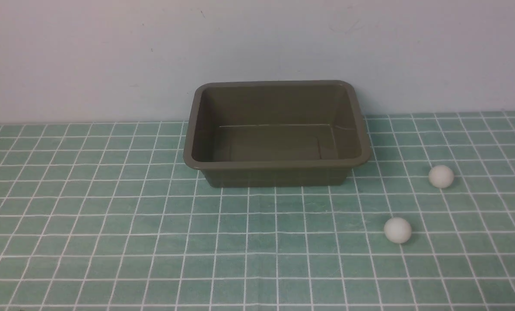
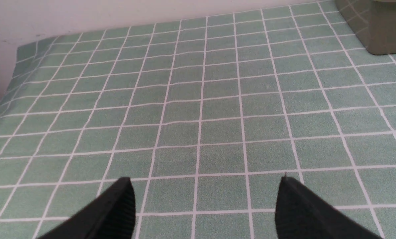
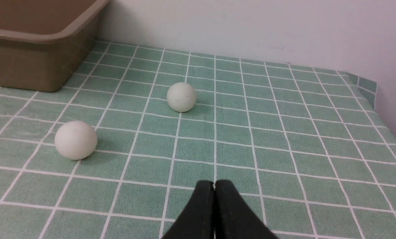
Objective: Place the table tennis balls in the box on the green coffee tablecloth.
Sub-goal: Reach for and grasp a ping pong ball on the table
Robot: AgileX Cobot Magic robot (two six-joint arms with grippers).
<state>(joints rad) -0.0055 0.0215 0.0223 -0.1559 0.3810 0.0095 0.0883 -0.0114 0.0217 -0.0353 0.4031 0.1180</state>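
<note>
The olive box (image 1: 277, 165) stands empty at the back middle of the green checked tablecloth (image 1: 110, 242). Two white table tennis balls lie on the cloth to its right: a near ball (image 1: 397, 230) and a far ball (image 1: 441, 176). Neither arm shows in the front view. In the right wrist view my right gripper (image 3: 214, 183) is shut and empty, over the cloth short of the near ball (image 3: 75, 139) and the far ball (image 3: 181, 96), with a corner of the box (image 3: 35, 56) beyond. In the left wrist view my left gripper (image 2: 206, 181) is open and empty over bare cloth, with a corner of the box (image 2: 380, 30) far off.
A pale wall (image 1: 110, 56) rises right behind the box. The cloth's right edge (image 3: 370, 89) drops off near the wall, and its left edge (image 2: 5, 93) shows in the left wrist view.
</note>
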